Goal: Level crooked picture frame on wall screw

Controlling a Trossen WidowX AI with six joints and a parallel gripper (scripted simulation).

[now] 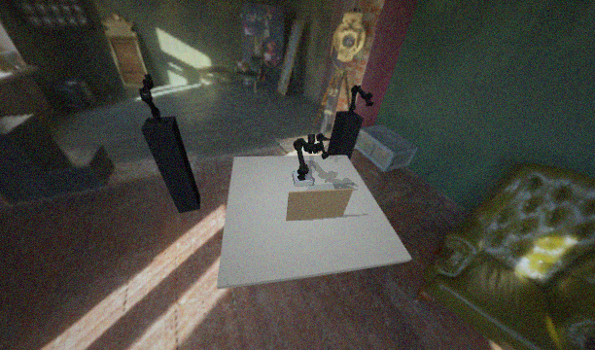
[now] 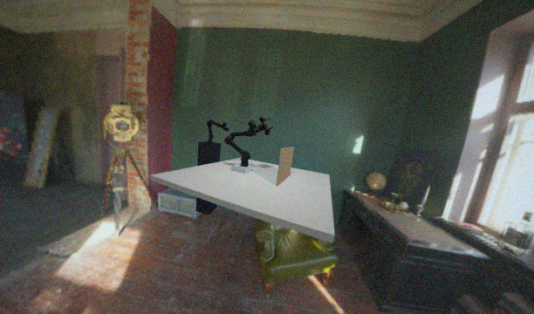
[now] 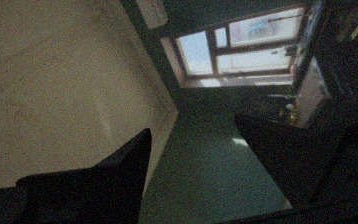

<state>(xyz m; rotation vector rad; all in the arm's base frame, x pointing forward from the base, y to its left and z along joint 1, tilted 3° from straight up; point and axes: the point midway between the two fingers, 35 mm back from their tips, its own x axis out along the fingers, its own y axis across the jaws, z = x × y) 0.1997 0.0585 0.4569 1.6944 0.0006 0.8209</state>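
Observation:
A tan wall panel (image 1: 319, 204) (image 2: 285, 165) stands upright on the white table (image 1: 259, 253) (image 2: 293, 205). The top view shows only its plain back, and the exterior view shows it nearly edge-on. I cannot make out the picture frame or the screw in any view. My arm stands on its base (image 1: 303, 180) just behind the panel. My gripper (image 1: 324, 148) (image 2: 266, 126) (image 3: 192, 125) is open and empty, raised in the air above and short of the panel's top. In the wrist view the two dark fingers frame the ceiling, a green wall and a window, and no frame shows between them.
Two black pillars with small camera arms stand beside the table, one on the left (image 1: 171, 165) and one behind (image 1: 345, 133) (image 2: 208, 153). A green armchair (image 1: 521, 253) (image 2: 293, 257) sits close to the table. A tripod lamp (image 2: 120, 131) stands by the brick column.

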